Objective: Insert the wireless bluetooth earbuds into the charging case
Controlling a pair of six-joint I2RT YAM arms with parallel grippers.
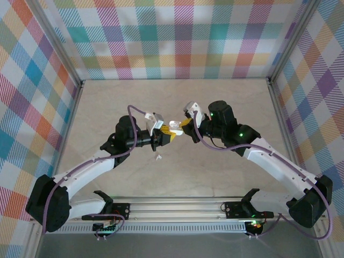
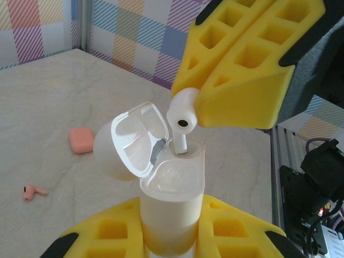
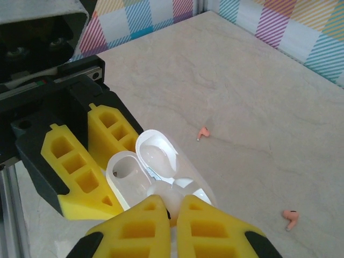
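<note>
The left gripper [image 2: 172, 217] is clenched on the white charging case [image 2: 173, 180]. Its yellow foam fingers [image 2: 107, 231] press the lower body from both sides, so the case stands upright between them with its mouth pointing away from the fingertips. The case is a glossy, creamy-white pebble. Its lid [image 2: 134, 137] is swung open on the hinge and leans off to the left of these fingers, showing a smooth moulded hollow inside.

The right gripper [image 3: 173, 208] is clamped on a white earbud [image 2: 181, 114], pinching its head between the tips of its own yellow fingers [image 2: 242, 64]. The earbud is glossy white, with a bulbous head marked by a small dark round opening and a short stem hanging below the fingertips. The stem's lower end sits in a socket at the case's mouth, and the head stands above the rim.

A closed pinkish-orange case [image 2: 81, 140] rests on the pale marbled table [image 2: 48, 97], well left of the left fingers. One pinkish-orange earbud [image 3: 203, 133] lies beyond the right fingertips. A second pinkish-orange earbud [image 3: 291, 217] lies off to their right.
</note>
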